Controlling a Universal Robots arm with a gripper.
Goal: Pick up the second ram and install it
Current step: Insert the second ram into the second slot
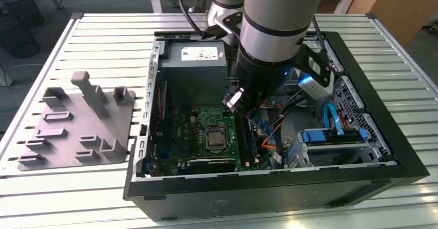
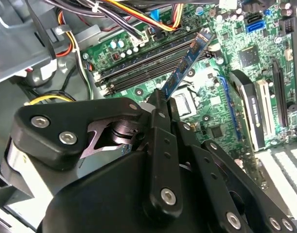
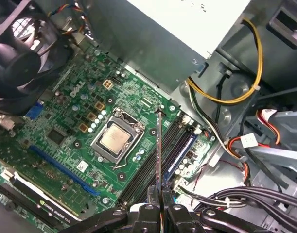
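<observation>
1. Slatted metal table (image 1: 102, 39) under an open computer case (image 1: 274, 193).
2. My gripper (image 3: 158, 194) has its fingers (image 3: 150, 196) clamped on the second ram (image 3: 158, 145).
3. It hangs angled over the memory slots (image 2: 138, 62), not yet seated, I judge.
4. Pickup is done; insertion is left.

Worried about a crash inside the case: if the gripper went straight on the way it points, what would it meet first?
Probably the motherboard's memory slots: the second ram clamped in the gripper leads, its far edge aimed at them. The gap left is unclear.
</observation>
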